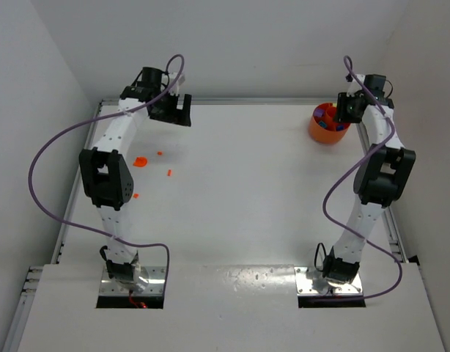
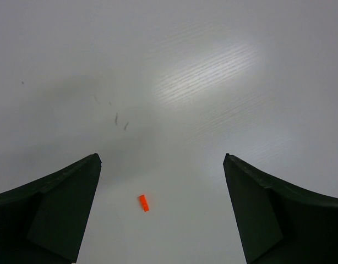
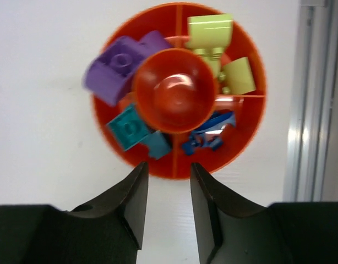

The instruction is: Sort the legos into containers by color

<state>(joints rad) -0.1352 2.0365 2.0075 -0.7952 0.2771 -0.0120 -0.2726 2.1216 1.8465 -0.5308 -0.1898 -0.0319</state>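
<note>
While the right fingers point(image 3: 125, 209) hover narrowly apart and empty over the near rim of the orange bowl point(image 3: 261, 118), whose compartments hold purple, teal, blue and yellow-green legos point(image 3: 210, 30), the left fingers point(image 2: 59, 209) hang wide apart above a tiny orange lego point(image 2: 143, 203) lying on the desk point(image 1: 247, 205). That pickup would likely go best with the fingers centred over the brick, descending straight and closing across its narrow sides. The desk is plain matte white with faint scuffs, boxed in by white walls.

A white tabletop point(image 1: 247, 191) bears faint scuff marks point(image 2: 120, 121). An aluminium rail point(image 3: 312, 110) runs along its right edge, and white walls point(image 1: 247, 44) enclose it.
</note>
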